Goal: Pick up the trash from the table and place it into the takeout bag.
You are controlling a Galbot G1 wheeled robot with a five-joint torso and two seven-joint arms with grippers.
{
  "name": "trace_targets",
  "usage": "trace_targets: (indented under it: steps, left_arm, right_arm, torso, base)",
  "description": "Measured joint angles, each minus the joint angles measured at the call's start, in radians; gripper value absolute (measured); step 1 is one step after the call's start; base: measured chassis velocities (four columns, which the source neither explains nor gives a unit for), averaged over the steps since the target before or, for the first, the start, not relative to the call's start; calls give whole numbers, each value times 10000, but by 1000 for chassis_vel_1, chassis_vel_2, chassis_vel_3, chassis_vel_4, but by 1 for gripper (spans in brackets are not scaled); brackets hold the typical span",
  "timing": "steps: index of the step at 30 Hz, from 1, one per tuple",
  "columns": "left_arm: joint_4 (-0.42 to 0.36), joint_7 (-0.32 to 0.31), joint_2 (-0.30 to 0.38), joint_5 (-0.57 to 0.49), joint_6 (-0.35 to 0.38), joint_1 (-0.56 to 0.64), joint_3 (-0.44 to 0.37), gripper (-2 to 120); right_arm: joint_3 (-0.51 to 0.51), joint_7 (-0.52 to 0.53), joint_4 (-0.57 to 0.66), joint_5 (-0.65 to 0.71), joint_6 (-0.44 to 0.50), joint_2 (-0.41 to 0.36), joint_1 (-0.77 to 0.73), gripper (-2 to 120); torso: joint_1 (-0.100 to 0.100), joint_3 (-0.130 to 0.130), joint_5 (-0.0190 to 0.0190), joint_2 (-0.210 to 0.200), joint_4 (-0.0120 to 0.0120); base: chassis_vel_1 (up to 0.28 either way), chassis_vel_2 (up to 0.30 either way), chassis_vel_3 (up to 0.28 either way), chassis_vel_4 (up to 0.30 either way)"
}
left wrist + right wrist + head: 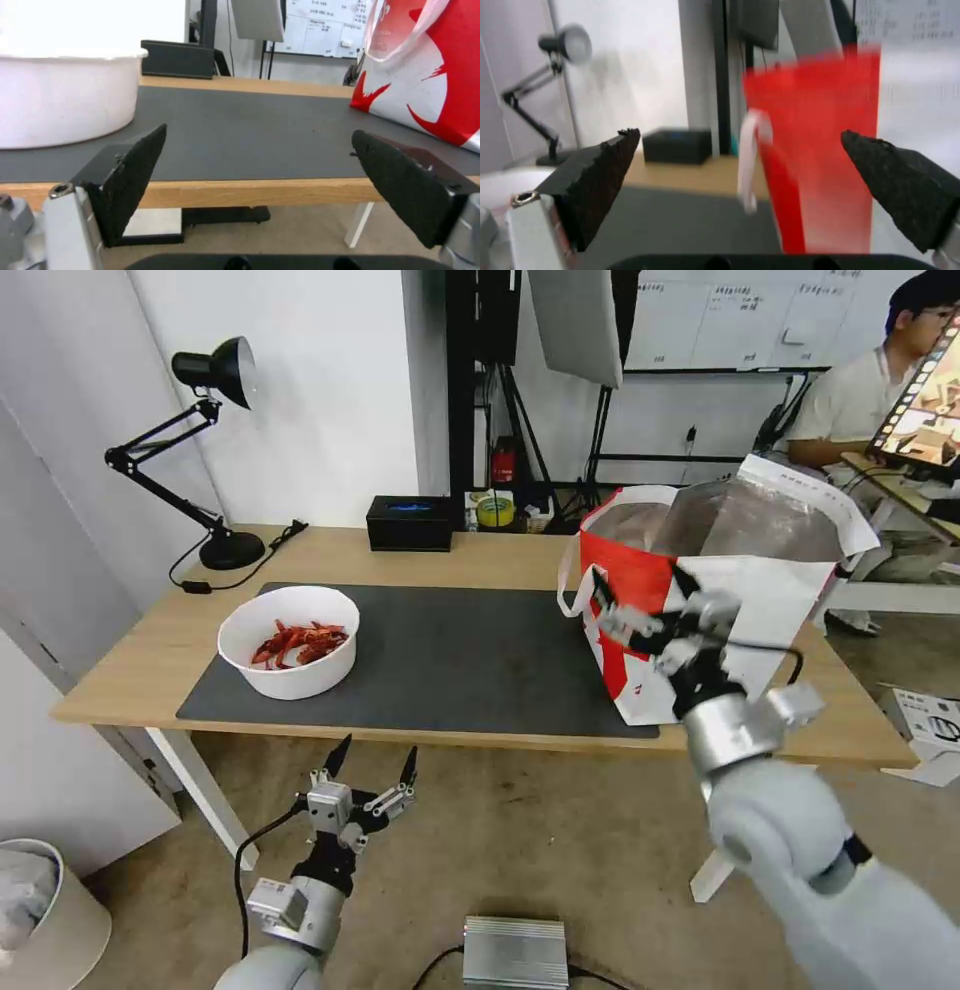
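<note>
— Two grippers, both empty. Nearest, the left gripper [372, 757] sits below the front edge of the long light-wood table [130, 655], its black fingers spread wide and pointing up at the dark grey rectangular mat [470, 655]. The right gripper [642, 588] is raised in front of the big red-and-white takeout bag with silver foil lining [760, 570], also wide apart, holding nothing.

— And the trash?

— One white round bowl of red crayfish shells [289, 641] stands on the mat's left end, well apart from the bag at the right end. I'd judge it light and fairly stiff, with smooth, probably slippery walls. It is open-topped, so tilting would spill shells. Pinching the rim, one finger inside and one outside, and keeping it level looks safest.

— What do the wrist cameras add?

— The left wrist view looks level across the table, showing the bowl's plain side wall [65, 101] and the bag's lower panel [425, 86], but not the shells; the head view shows those, plus the bag's open mouth. The right wrist view shows the bag's red side [820, 157] close ahead between the spread fingers, and farther back a black rectangular box [677, 145] and a black desk lamp [555, 75].
</note>
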Motion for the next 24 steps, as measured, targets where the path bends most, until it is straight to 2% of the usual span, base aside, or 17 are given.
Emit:
trace_targets:
  steps: [6, 13, 24]
  left_arm:
    - [3, -1, 7, -13, -21, 3, 10, 100]
    - [1, 1, 24, -73, -84, 11, 12, 100]
    - [1, 11, 94, -152, -146, 20, -1, 100]
  right_arm:
    - [8, -6, 54, -465, 78, 227, -1032, 100]
    - [-94, -5, -189, -1684, 446, 823, -2348, 100]
    - [-157, 259, -573, -3047, 988, 1468, -3275, 100]
  torso:
    - [0, 0, -1, 0, 1]
    - [-1, 0, 0, 0, 0]
    - [1, 1, -1, 0, 1]
  base:
    - [0, 0, 0, 0]
    - [0, 0, 0, 0]
    - [0, 0, 0, 0]
